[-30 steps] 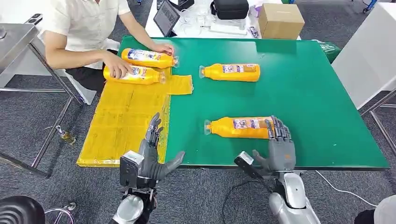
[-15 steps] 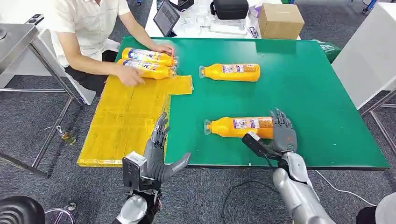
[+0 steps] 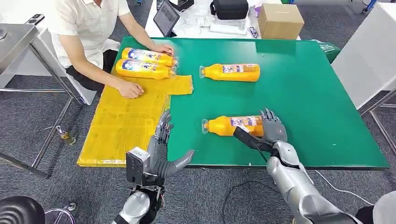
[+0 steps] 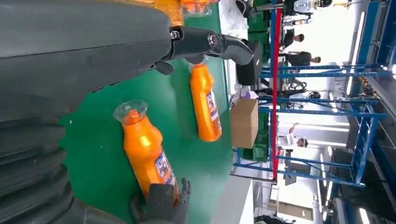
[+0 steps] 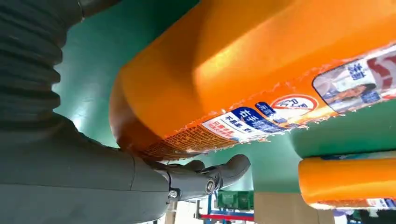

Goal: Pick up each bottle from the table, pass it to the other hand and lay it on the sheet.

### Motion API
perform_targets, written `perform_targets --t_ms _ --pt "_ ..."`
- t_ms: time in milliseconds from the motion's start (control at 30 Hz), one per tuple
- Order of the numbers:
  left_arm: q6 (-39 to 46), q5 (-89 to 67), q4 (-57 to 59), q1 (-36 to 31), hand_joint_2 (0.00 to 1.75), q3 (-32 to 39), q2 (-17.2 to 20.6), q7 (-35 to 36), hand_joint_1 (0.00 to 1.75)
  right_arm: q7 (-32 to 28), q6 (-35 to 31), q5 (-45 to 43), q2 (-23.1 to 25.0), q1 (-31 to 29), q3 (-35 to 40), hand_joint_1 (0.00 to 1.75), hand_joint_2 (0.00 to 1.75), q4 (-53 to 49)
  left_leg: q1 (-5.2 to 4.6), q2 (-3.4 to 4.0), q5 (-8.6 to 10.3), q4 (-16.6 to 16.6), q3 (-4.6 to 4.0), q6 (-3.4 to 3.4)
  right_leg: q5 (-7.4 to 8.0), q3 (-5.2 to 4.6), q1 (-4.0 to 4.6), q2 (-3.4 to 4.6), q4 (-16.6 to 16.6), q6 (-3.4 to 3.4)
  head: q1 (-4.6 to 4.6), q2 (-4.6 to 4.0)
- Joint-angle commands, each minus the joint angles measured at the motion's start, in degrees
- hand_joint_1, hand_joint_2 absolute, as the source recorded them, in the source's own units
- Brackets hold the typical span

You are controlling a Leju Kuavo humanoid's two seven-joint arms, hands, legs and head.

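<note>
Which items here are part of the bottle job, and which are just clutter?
Job: near bottle under the right hand; far bottle; two bottles on the sheet; left hand.
Clutter: box, tablet, black bag.

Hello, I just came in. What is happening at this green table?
The robot's right hand is open at the base end of the near orange bottle on the green table. Its left hand waits open at the near edge, beside the yellow sheet. A person's hand rests on that sheet by two laid bottles. Another bottle lies farther back.
</note>
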Motion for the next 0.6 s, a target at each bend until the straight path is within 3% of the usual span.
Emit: perform_targets --t_ms 33,67,133,200,233,600 --pt "0.2 0.2 3.6 -1.9 1.75 -1.2 0.6 0.3 0.00 1.0 1.9 0.3 -0.3 -2.9 3.7 0.00 1.75 6.8 0.02 0.01 -0.04 0.0 0.17 0.04 -0.03 0.18 0.05 -0.05 -0.1 -0.12 0.00 0.00" --pt "0.2 0.2 3.5 -1.9 1.75 -1.3 0.7 0.2 0.00 1.7 1.9 0.7 -0.7 -3.0 4.0 0.10 1.75 7.0 0.04 0.03 -0.08 -0.1 0.28 0.06 -0.06 0.30 0.09 -0.06 -0.1 -0.17 0.00 0.00" --pt "0.1 0.1 3.4 -2.0 1.75 -1.5 0.7 0.3 0.00 1.4 2.9 0.3 -1.3 -3.3 4.0 1.06 1.75 7.7 0.02 0.00 -0.07 0.0 0.27 0.06 -0.07 0.31 0.06 -0.09 -0.1 -0.16 0.00 0.00" --pt "0.1 0.1 3.5 -2.0 1.75 -1.5 0.7 0.3 0.00 1.2 2.9 0.2 -1.4 -3.3 4.0 1.06 1.75 7.7 0.07 0.03 -0.17 -0.1 0.52 0.11 -0.15 0.60 0.15 -0.13 -0.1 -0.31 -0.02 0.00" --pt "0.1 0.1 3.5 -2.0 1.75 -1.6 0.8 0.3 0.00 1.2 3.4 0.4 -1.6 -3.4 4.3 1.71 1.75 8.0 0.08 0.01 -0.17 -0.1 0.52 0.11 -0.15 0.60 0.16 -0.15 -0.1 -0.31 0.00 0.00" --pt "0.4 0.3 3.8 -1.9 1.75 -1.8 0.7 0.4 0.00 -1.2 2.8 -2.2 -2.0 -1.6 2.8 1.75 1.75 8.6 0.07 -0.13 -0.11 -0.1 0.47 0.08 -0.14 0.60 0.13 -0.25 -0.2 -0.26 0.00 0.00"
